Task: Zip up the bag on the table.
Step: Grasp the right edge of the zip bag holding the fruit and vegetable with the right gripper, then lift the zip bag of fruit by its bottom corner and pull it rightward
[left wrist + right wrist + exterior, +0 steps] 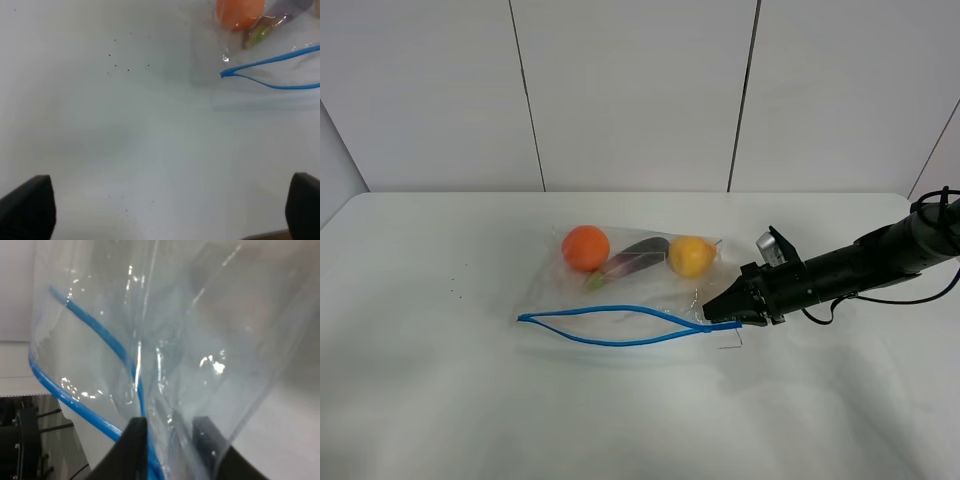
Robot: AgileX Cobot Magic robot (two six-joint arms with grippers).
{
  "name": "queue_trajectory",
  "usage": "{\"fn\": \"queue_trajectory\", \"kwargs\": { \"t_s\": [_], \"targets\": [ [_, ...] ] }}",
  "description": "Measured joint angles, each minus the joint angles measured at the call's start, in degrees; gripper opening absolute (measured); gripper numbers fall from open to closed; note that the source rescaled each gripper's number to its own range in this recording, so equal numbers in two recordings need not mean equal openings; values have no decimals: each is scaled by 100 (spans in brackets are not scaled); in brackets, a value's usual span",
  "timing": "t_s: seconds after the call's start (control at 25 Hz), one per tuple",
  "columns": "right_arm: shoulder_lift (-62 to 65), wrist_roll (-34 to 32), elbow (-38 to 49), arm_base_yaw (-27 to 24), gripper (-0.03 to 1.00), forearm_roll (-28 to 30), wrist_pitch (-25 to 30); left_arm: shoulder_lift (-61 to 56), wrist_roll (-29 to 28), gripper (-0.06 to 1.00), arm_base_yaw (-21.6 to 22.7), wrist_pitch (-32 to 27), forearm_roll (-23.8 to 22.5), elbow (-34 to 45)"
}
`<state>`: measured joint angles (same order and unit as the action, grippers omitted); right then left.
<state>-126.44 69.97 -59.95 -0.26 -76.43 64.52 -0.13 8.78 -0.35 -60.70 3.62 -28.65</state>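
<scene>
clear glossy bag (620, 292), blue zipper loop (620, 308), matte white table (440, 400)

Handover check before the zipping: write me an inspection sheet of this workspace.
Surface: white table, flat.
Job's things: clear bag lying flat, blue zipper gaping open; orange, eggplant, yellow fruit inside.
Clutter: small dark specks only.
Grippers: left gripper open over the table, apart from the bag; right gripper at the zipper's end, fingers either side of it, grip unclear.
Cables: black cable loops beside the right arm.
Surroundings: white panelled wall.
</scene>
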Motion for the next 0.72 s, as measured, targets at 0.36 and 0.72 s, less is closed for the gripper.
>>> {"fn": "queue_trajectory", "kwargs": {
  "t_s": [0.36, 0.72],
  "targets": [
    [0, 0, 0, 0, 0, 0, -22, 0, 0, 100, 0, 0, 0, 0],
    [0, 136, 0, 0, 0, 65, -71, 0, 0, 100, 0, 0, 0, 0]
  ]
}}
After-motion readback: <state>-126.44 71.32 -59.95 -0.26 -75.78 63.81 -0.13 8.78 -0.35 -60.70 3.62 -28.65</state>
